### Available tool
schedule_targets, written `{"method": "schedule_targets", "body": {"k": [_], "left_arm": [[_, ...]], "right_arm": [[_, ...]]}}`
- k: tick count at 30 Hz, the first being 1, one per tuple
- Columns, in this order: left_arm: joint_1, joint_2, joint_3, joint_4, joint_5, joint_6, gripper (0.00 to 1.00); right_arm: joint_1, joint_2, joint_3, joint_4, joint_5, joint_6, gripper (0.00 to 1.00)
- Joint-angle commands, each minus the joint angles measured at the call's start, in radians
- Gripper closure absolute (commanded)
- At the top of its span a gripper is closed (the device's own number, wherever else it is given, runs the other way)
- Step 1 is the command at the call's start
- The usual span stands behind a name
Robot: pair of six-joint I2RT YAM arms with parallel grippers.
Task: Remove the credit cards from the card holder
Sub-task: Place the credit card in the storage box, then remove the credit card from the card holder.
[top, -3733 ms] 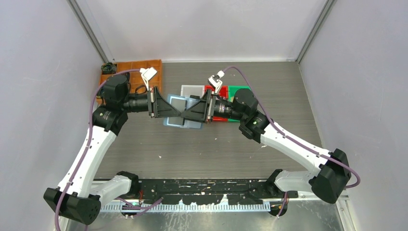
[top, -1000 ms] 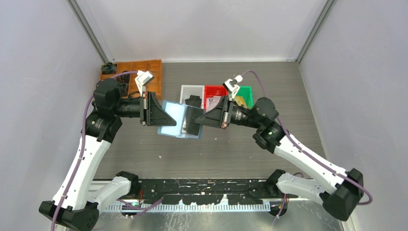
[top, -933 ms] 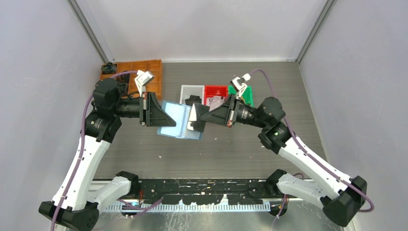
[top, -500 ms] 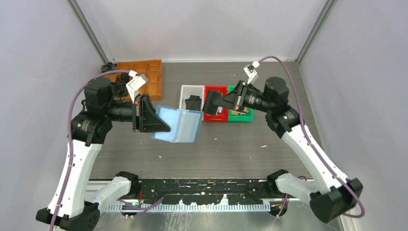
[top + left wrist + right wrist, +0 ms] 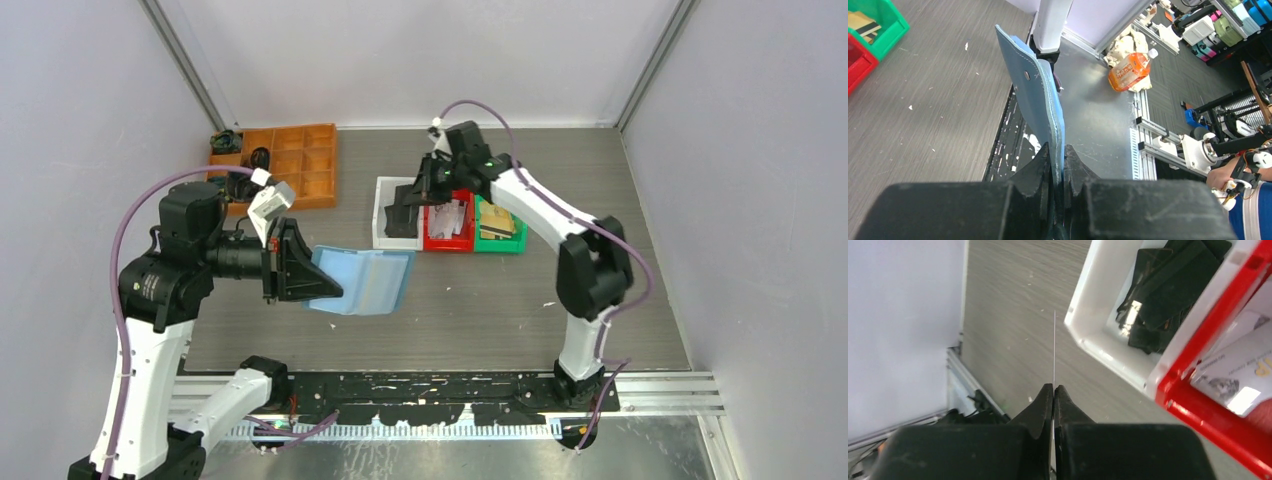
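Top view: left gripper (image 5: 333, 291) clamped on one edge of the card holder (image 5: 365, 282), which hangs open above the table, just in front of the bins. No card shows on its pale inside. Right gripper (image 5: 404, 214) is at the white bin (image 5: 381, 225)

Left wrist: holder edge-on, pockets hidden

Right wrist: fingers pinch one credit card (image 5: 1054, 347), edge-on, just beside the bin rim, not yet dropped. Dark cards (image 5: 1168, 290) lie in the white bin, pale ones in the red bin (image 5: 1208, 425)

Likely late stage; whether cards remain inside, cannot tell
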Motion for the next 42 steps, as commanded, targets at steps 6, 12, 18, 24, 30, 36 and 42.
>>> {"method": "schedule_targets", "body": {"k": [6, 12, 18, 24, 30, 36, 42], "left_arm": [[0.002, -0.003, 0.032, -0.011, 0.002, 0.054, 1.00], [0.003, -0.009, 0.030, -0.010, 0.008, 0.055, 1.00], [0.004, -0.016, 0.029, -0.004, 0.012, 0.054, 1.00], [0.003, -0.017, 0.029, 0.003, 0.015, 0.045, 1.00], [0.003, -0.011, 0.038, 0.013, 0.020, 0.035, 1.00], [0.004, -0.016, 0.021, 0.052, 0.028, 0.000, 1.00], [0.003, -0.041, -0.020, 0.188, 0.038, -0.104, 1.00]], "right_arm": [[0.068, 0.276, 0.350, -0.195, 0.203, -0.151, 0.99], [0.069, 0.426, 0.526, -0.263, 0.221, -0.186, 0.99], [0.071, 0.499, 0.585, -0.297, 0.263, -0.213, 0.91], [0.071, 0.435, 0.541, -0.262, 0.323, -0.215, 0.58], [0.071, 0.288, 0.498, -0.239, 0.364, -0.229, 0.51], [0.070, 0.000, 0.344, -0.187, 0.274, -0.240, 0.44], [0.062, -0.369, -0.068, 0.158, -0.174, -0.102, 0.29]]}}
